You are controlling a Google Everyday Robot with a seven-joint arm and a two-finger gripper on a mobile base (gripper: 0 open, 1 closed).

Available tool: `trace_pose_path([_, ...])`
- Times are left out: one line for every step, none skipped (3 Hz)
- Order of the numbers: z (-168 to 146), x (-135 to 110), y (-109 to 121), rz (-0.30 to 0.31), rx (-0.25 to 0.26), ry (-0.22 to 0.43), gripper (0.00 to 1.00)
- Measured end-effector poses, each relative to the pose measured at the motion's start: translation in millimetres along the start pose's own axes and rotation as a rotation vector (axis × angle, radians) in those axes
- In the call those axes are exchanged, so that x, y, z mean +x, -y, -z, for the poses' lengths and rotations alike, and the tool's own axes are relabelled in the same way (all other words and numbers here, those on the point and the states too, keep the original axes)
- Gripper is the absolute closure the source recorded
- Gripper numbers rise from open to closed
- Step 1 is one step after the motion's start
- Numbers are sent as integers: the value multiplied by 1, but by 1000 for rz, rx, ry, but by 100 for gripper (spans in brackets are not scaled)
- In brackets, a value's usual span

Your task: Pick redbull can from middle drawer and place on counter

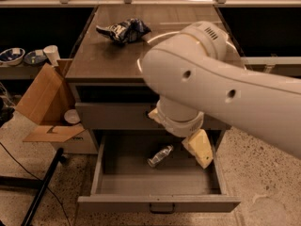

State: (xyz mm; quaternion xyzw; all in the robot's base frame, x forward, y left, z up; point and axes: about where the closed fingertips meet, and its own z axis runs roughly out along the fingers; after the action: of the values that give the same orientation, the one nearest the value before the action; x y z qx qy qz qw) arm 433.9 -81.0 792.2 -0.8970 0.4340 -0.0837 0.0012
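Redbull can (160, 156) is lying on its side on the grey floor of the middle drawer (141, 182), angled diagonally, roughly mid-floor toward the back. At far left, an opened cardboard box (42, 98) is leaning beside the cabinet, flap folded down. A dark blue-and-white snack bag (123, 30) is sitting crumpled on the counter (103, 62), toward its rear left. The middle drawer is standing pulled fully out, dark bar handle (162, 207) facing the camera; the drawer above it (113, 117) is sitting closed. The end effector (197, 148) is hanging inside the open drawer, just right of the can and apart from it, holding nothing that is showing; it is standing fully open. The white arm (225, 88) is reaching in from the right, covering the right half of the counter.
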Motion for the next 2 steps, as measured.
trace_pose_path([-4, -3, 0, 52, -5, -5, 0])
trace_pose_path([-4, -3, 0, 51, -5, -4, 0])
